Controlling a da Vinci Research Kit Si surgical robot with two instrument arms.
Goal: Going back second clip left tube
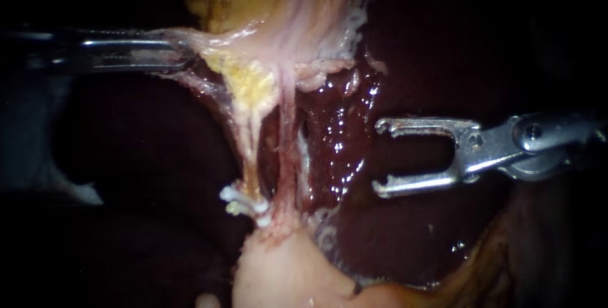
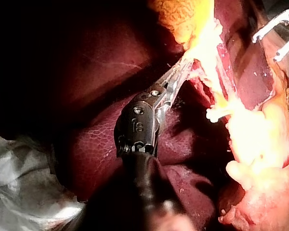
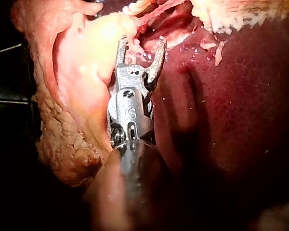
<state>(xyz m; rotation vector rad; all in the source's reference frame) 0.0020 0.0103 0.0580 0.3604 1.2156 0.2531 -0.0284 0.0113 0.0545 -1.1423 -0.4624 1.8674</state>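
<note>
Two white clips cross the pale left tube (image 1: 252, 149); right of it my right instrument (image 1: 380, 156) gapes empty over wet liver (image 1: 342, 146); up-left, my left instrument (image 1: 182, 54) seemingly pinches tissue (image 1: 212, 40).

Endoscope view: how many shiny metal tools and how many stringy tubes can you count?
Shiny silver metal instruments: 2, the left instrument shut on pale tissue, the right instrument with open jaws.
Pale stringy tubes: 2, the yellowish left tube and the pinkish right tube.
Total: 4.
</note>
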